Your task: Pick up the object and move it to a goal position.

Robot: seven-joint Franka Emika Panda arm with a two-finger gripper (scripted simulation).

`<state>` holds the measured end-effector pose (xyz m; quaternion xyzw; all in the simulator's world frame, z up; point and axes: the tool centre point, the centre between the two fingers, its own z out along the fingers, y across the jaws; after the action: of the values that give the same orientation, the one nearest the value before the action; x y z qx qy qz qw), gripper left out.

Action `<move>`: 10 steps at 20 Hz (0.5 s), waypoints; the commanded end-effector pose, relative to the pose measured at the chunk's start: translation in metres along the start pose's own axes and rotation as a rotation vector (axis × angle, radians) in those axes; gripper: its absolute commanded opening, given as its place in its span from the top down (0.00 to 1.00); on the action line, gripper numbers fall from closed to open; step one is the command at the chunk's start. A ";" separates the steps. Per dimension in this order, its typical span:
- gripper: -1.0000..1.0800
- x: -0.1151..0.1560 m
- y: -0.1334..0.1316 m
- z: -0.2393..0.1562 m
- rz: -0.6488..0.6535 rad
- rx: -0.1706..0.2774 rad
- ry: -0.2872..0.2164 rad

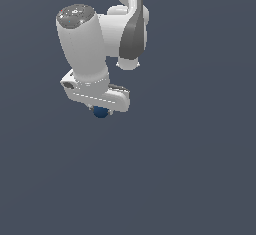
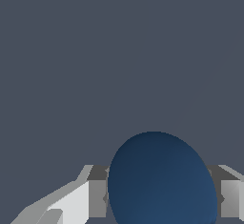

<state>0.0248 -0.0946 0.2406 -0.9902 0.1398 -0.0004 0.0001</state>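
So the white Franka arm (image 1: 87, 44) comes in from the top of the exterior view, its big rounded wrist housing pointing down, and the white two-finger gripper (image 1: 101, 110) sits right under it. The small, smooth dark blue ball (image 1: 101, 112) is tucked up against the underside of the gripper body, only partly peeking out below it in that view, a bit toward the exterior view's left of centre. The wrist view is way clearer: the dark blue ball (image 2: 162, 180) fills the space between the two grey-and-white fingers (image 2: 97, 197), with a finger pressed up against each side of it, so the jaws are closed onto the ball and it's clamped there. The ball looks plain, no markings, just slightly lighter shading toward its lower side. Everything behind it is a flat dark slate-grey background (image 1: 200, 169), same in both views, with no visible edges or shadows, so whether the ball is off the ground or touching it can't really be told.
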 end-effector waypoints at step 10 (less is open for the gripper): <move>1.00 -0.001 0.001 -0.030 -0.001 0.000 -0.001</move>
<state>0.0233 -0.0956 0.2703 -0.9902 0.1398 -0.0002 0.0000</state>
